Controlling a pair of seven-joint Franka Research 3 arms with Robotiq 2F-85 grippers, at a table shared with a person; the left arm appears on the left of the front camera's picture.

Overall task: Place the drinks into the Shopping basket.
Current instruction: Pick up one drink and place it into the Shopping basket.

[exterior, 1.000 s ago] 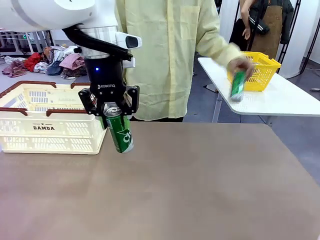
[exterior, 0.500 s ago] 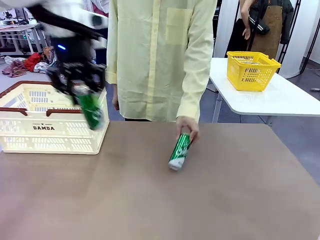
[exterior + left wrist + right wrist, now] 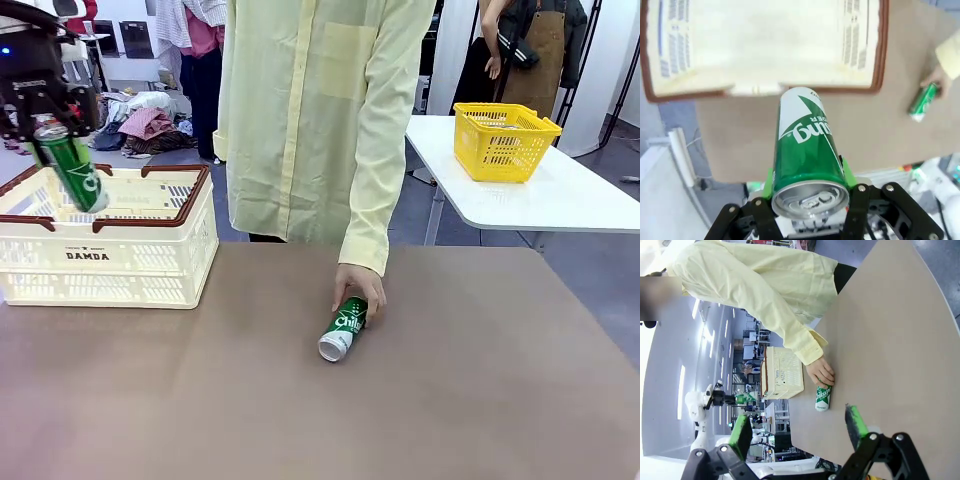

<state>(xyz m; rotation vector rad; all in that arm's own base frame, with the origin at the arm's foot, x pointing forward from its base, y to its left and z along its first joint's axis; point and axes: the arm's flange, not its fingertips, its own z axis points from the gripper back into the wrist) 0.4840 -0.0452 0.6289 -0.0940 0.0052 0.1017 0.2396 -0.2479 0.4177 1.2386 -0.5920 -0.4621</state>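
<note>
Well, from the front, the left gripper hangs high over the left end of the basket. Its fingers pinch the held can by its silver top end, so the body slants down toward the opening. I'd say it is gripped that way so it can drop in clear of the brown rim. The lying can rests on its side on the table, well apart from the basket. The person's hand touches its far end, seemingly laying it out for the robot. In the left wrist view, the green pads squeeze the held can from both sides near its pull-tab end. Its far end points at the basket's near rim, so I can't tell whether it is fully over the opening. This can is slim and glossy green, with a white swoosh, white lettering and a silver end. In the right wrist view, the right gripper looks out across the table, fingers spread wide with nothing between them. It faces the lying can beside the hand, which is likely its next pick.
</note>
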